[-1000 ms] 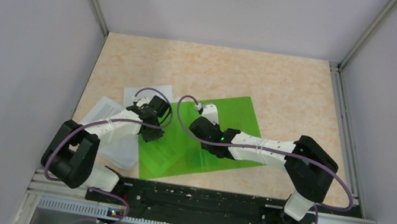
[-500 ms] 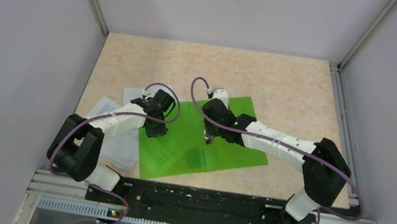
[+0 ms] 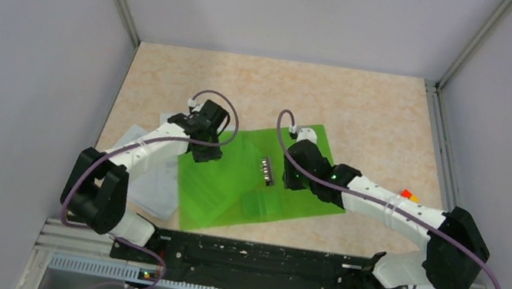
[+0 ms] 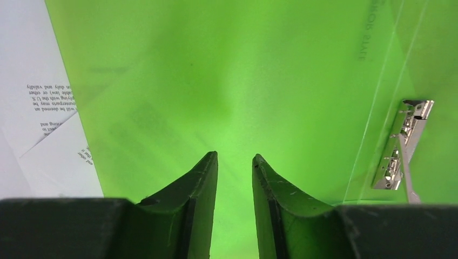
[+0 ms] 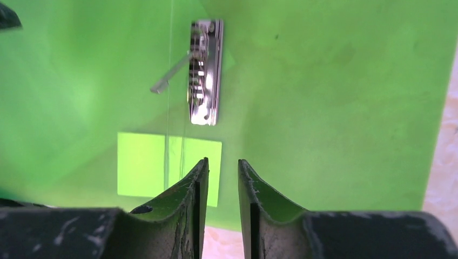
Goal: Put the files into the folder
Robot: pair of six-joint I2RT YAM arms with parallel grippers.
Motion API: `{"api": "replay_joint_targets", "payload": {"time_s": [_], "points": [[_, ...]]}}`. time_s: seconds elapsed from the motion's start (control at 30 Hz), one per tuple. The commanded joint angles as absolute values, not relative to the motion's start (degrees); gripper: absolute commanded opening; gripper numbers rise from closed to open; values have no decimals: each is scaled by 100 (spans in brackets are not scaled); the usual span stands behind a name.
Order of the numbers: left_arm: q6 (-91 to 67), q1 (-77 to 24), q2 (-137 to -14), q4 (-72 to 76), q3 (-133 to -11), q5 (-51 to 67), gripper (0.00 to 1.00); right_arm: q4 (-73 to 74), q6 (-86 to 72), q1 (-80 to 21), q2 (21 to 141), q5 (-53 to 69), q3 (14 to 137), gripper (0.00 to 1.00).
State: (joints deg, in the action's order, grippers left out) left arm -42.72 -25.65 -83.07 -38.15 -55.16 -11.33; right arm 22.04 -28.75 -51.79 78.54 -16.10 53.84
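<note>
Since the folder lies spread open and flat on the table, with its metal clip bare along the middle fold, it looks ready to receive paper. Most of the files are not inside it. The white sheets lie on the table just beside the left edge of the folder, partly under the left arm, and their edge meets the green plastic. Through the translucent left flap I can see pale blocks of print, but I cannot tell if that sheet is inside the folder or below it.

The left gripper hangs low over the left flap, near the border with the sheets. Its jaws stand a little apart and nothing is between them. I judge it is placed there because the paper is on its side, so it can reach a sheet and slide it toward the clip. The right gripper moves over the right half, near the clip, and its jaws are also narrowly parted and empty. Probably it is moving there to press the folder down, because the smooth plastic may slip when thin, floppy paper is pushed over it
</note>
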Motion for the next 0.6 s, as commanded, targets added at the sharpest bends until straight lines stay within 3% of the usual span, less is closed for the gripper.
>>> {"api": "replay_joint_targets", "payload": {"time_s": [0.0, 0.57], "points": [[-4105, -2577, -8258, -3986, -5873, -1198, 36, 1575, -3074, -5120, 7706, -930, 4984, 25], [-3973, -2476, -7840, -4270, -6063, -1572, 39, 506, -2996, -4989, 9489, 241, 5756, 21]]}}
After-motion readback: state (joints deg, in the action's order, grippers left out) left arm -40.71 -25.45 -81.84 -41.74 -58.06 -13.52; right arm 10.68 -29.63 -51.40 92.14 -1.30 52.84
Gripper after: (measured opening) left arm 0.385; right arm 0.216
